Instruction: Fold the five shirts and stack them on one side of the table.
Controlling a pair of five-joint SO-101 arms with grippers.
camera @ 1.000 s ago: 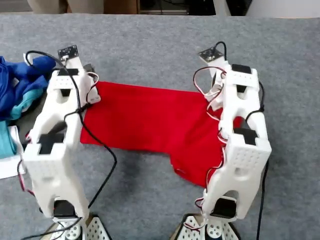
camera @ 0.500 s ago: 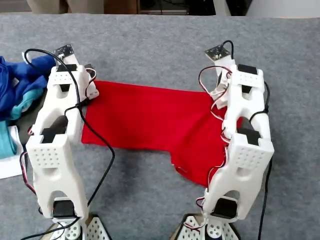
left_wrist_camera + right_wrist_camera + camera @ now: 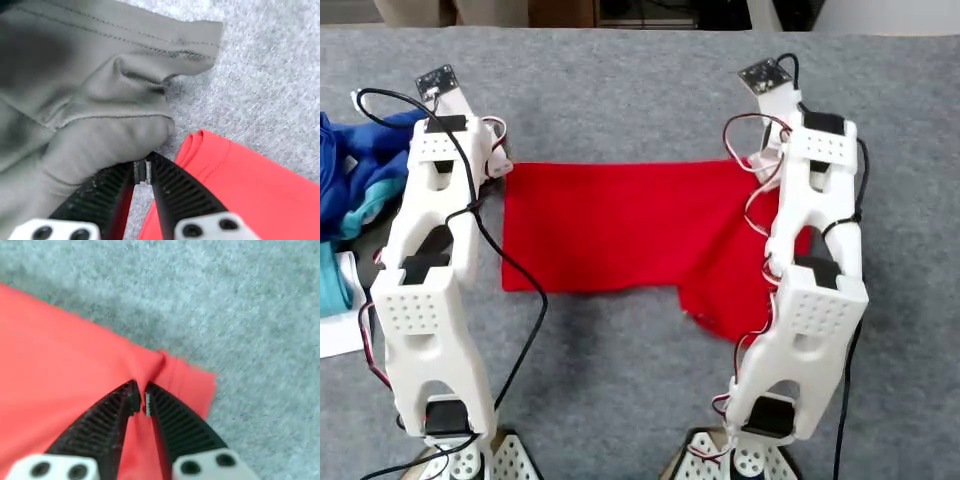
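Where the red shirt [image 3: 620, 225] lies spread flat on the grey table [image 3: 620, 90], everything else takes its place from it. An arm stands at each end of the shirt: the left arm [image 3: 425, 260] along its left edge, the right arm [image 3: 815, 260] over its right part, covering some of the cloth there.

At the shirt's far left corner the left gripper [image 3: 142, 167] has its jaws drawn together to a thin slit, with red cloth lying just to the right of the two black fingers. Just beyond that corner, touching the fingertips, lies a rumpled grey-green shirt [image 3: 75, 90] with a stitched hem.

At the shirt's far right corner the right gripper [image 3: 141, 390] is closed just as tightly, and the red cloth puckers into a small ridge where the tips pinch it. A short flap of the corner sticks out past them onto the table.

Well to the left of the red shirt sits a heap of blue shirts [image 3: 355, 170], with a teal one [image 3: 332, 280] nearer the arm bases and a white sheet [image 3: 335, 335] beside it.
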